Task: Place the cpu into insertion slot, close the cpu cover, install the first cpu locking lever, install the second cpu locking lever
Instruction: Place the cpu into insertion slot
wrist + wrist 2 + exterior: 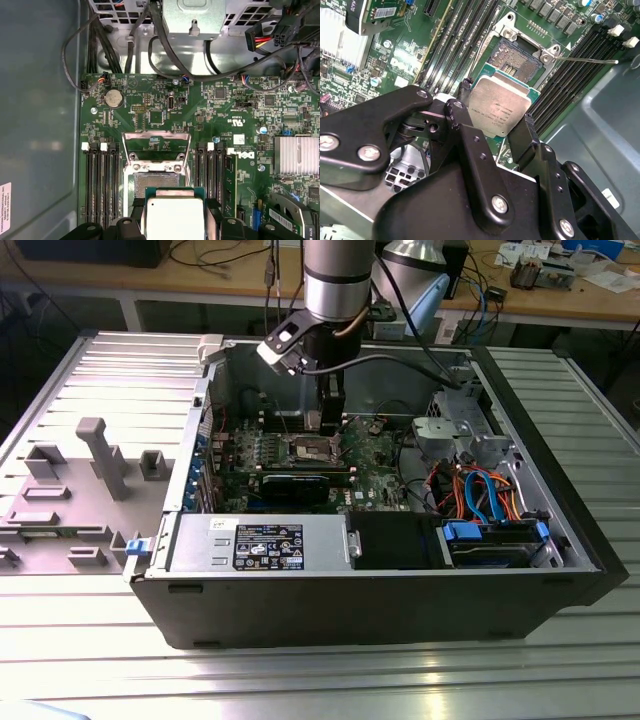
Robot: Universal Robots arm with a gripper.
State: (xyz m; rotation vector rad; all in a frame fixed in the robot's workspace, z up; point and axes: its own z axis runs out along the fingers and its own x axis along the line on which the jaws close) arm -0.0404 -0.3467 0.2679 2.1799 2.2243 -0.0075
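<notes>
**The cpu (501, 106) in the air**

Jaws clamp it by opposite edges, just short of the open insertion slot (518, 54), with the cpu cover (156, 142) flipped up. Best play, I reckon: keep it level, square its corners to the slot, lower softly.

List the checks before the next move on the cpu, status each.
1. cpu gripped by the tool on two opposite edges: ok.
2. insertion slot empty, contact field exposed: ok.
3. cpu cover swung open, off the slot: ok.
4. locking lever swung out to the side of the slot: ok.
5. cpu centred over the slot: cannot tell; in both wrist views it overlaps one edge of the slot.
6. cpu level with the slot: cannot tell.
</notes>
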